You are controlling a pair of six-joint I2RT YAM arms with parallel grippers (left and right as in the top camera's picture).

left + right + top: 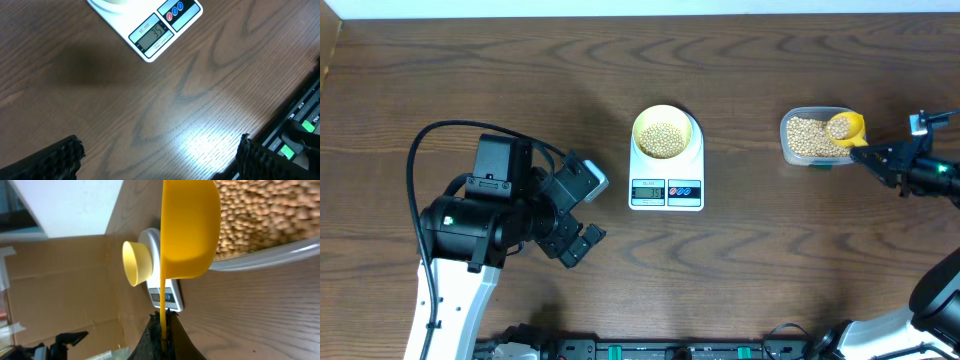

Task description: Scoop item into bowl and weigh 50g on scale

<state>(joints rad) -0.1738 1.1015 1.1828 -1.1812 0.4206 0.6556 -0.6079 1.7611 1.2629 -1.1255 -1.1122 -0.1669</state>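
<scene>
The pale yellow bowl (pixel 665 132) holds beans and sits on the white scale (pixel 666 190), whose display reads 35 in the left wrist view (pixel 155 33). More beige beans (pixel 804 137) fill the clear container (pixel 790 152) at the right. My right gripper (pixel 872 156) is shut on the handle of the bright yellow scoop (pixel 845 127), which holds beans over the container; the scoop (pixel 189 230) and bowl (pixel 136 262) also show in the right wrist view. My left gripper (pixel 582 240) is open and empty, left of the scale's front.
A black rail with green connectors (pixel 300 125) runs along the table's front edge. A black cable (pixel 450 128) loops over the left arm. A cardboard wall (pixel 60 280) stands beyond the table's left side.
</scene>
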